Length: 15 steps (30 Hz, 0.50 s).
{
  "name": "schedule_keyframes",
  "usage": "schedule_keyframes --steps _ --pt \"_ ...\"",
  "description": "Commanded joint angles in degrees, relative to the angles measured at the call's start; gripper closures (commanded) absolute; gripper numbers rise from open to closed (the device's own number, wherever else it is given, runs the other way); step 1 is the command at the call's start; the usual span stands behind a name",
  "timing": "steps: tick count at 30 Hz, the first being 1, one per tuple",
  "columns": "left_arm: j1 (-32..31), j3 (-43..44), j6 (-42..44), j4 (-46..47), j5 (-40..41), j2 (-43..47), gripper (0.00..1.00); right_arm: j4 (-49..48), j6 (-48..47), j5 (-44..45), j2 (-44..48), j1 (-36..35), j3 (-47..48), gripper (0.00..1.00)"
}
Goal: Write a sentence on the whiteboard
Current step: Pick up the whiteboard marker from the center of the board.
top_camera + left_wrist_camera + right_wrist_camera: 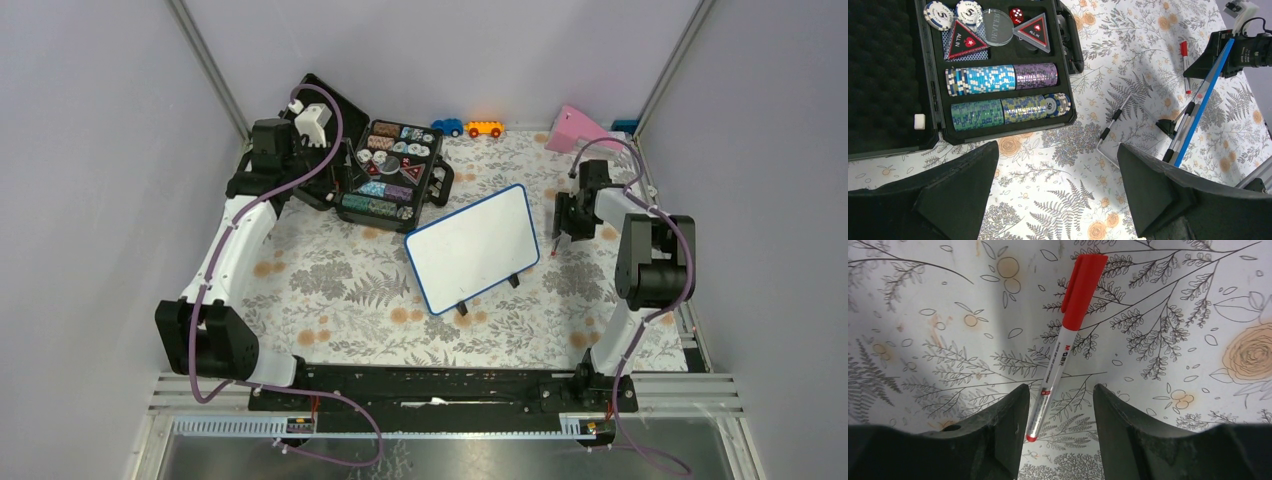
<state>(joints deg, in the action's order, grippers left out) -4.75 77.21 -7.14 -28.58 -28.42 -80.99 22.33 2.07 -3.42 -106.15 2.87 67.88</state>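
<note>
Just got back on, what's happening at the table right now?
The right gripper is down over the red marker, which lies on the flowered tablecloth to the right of the whiteboard. Its jaws are open on either side of the barrel, not clamped yet. The whiteboard is blank, propped on its feet. The left gripper hangs open near the poker chip case, holding nothing.

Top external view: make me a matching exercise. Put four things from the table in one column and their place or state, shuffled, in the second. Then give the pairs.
1 whiteboard
2 red marker
3 black case
4 orange toy car

A lying between the fingers of the open right gripper
B lid open, by the left gripper
C blank, propped up mid-table
D beside the blue toy car at the far edge

Pairs: 1-C, 2-A, 3-B, 4-D
</note>
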Motion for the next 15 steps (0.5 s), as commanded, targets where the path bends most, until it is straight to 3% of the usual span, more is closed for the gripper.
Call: schedule_keyframes --steps 1,5,15 --pt "0.16 0.02 0.37 2.65 0.68 0.58 0.01 -0.54 -0.05 2.09 -1.78 -0.56 2.14 0.44" --pt "0.10 0.14 0.15 2.65 0.05 0.16 0.01 0.46 -1.10 3.06 -3.05 -0.50 2.97 0.48" --pt "0.16 0.65 -0.16 1.87 -1.51 -0.15 0.01 5.16 -4.24 0.22 -1.98 2.62 4.63 0.85"
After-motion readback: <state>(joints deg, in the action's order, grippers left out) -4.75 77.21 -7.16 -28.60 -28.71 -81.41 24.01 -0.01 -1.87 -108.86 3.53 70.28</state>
